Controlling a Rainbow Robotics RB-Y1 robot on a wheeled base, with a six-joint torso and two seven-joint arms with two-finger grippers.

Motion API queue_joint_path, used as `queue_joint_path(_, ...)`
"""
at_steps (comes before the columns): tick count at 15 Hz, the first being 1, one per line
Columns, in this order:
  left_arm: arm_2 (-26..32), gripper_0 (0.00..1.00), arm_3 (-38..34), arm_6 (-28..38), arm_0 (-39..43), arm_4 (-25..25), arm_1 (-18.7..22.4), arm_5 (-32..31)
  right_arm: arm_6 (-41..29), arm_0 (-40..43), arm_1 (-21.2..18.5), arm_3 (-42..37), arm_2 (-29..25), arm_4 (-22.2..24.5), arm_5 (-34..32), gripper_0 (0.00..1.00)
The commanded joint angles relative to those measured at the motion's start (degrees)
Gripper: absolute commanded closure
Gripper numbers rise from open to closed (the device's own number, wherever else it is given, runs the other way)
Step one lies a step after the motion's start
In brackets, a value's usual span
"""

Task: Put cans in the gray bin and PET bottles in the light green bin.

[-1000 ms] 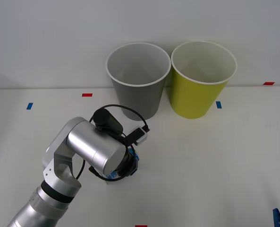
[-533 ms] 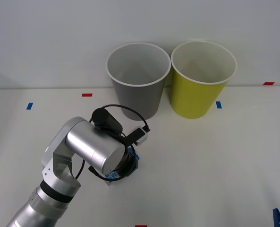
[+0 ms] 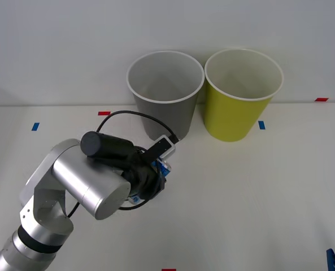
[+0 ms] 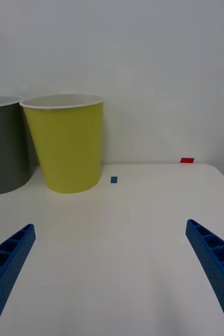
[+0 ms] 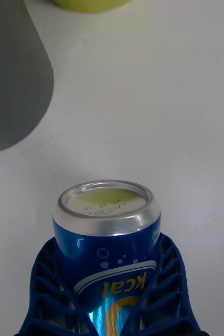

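The left tool [image 5: 112, 310] pinches the blue can [image 5: 107, 236] around its body, its ribbed fingers [image 5: 49, 283] wrapped on both sides, just in front of the gray bin [image 3: 166, 93] above the counter [image 3: 257, 192]. The can looks light, thin-walled and slick, so a mid-body hold with gentle pressure suits it. The right tool [image 4: 112, 273] waits spread apart well away from the green bin [image 4: 67, 142].
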Motion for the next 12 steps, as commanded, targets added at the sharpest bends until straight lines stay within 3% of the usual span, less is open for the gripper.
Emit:
queue_joint_path(1,1.5,1.00,-8.6,0.0,4.8,1.2,2.0,-3.2,0.0,0.0,0.0,0.0,0.0,0.0,0.0,0.00)
queue_joint_path(4,7.3,1.00,-15.0,-0.5,7.3,8.2,2.1,-3.5,0.0,0.0,0.0,0.0,0.0,0.0,0.0,0.00)
queue_joint_path(7,11.0,1.00,-18.3,-1.0,7.4,12.1,2.1,-3.7,0.0,0.0,0.0,0.0,0.0,0.0,0.0,0.00)
queue_joint_path(12,14.7,1.00,-25.8,-1.1,7.4,12.9,0.7,-3.6,0.0,0.0,0.0,0.0,0.0,0.0,0.0,0.00)
